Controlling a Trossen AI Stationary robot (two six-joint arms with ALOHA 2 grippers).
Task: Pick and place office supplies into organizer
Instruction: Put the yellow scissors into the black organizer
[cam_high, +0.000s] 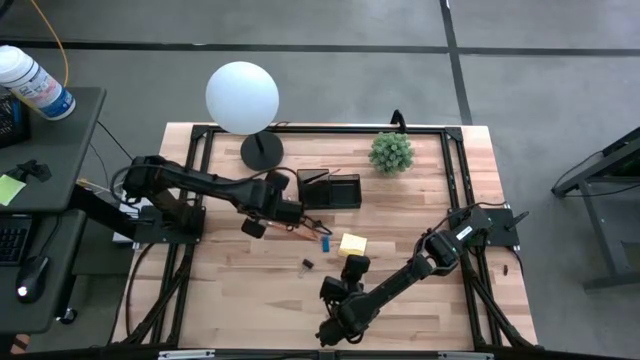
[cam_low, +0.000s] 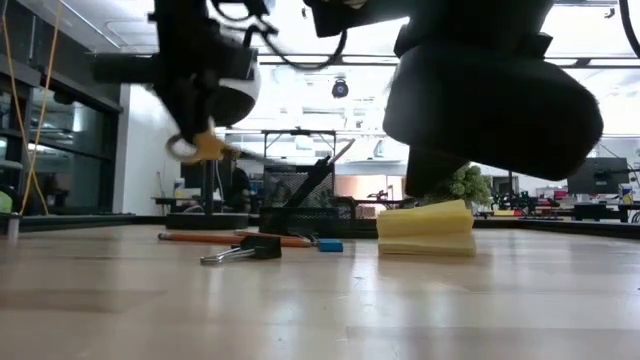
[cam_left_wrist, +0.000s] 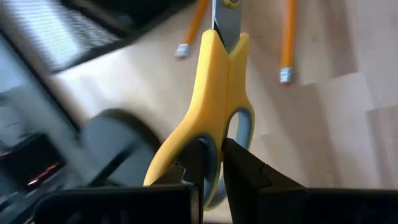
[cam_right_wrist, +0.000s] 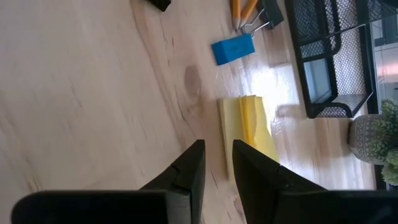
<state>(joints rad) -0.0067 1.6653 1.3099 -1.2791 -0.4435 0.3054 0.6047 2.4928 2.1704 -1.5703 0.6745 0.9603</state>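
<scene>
My left gripper (cam_left_wrist: 213, 165) is shut on the yellow-handled scissors (cam_left_wrist: 219, 81) and holds them in the air left of the black mesh organizer (cam_high: 330, 190). Below them, two orange pencils (cam_left_wrist: 287, 37) lie flat on the table. My right gripper (cam_right_wrist: 214, 165) slants down at the near edge of the yellow sticky-note pad (cam_right_wrist: 252, 124). Its fingers stand a narrow gap apart with nothing between them. The pad (cam_low: 425, 230) lies flat on the table. A small blue eraser (cam_right_wrist: 233, 48) and a black clip (cam_low: 245, 250) lie between the pad and the pencils. My left gripper pinches the scissors' yellow handle (cam_left_wrist: 214, 146) between its two fingers, where the two finger loops meet. The blades (cam_left_wrist: 225, 18) point away from the fingers, in line with them. The scissors (cam_low: 205, 148) hang clear of the table. Whether my right gripper touches the pad, I cannot tell.
A white globe lamp (cam_high: 242, 98) stands on its black base at the far left of the table. A small green plant (cam_high: 391, 152) stands at the far right, beside the organizer. Bare wood lies at the near left.
</scene>
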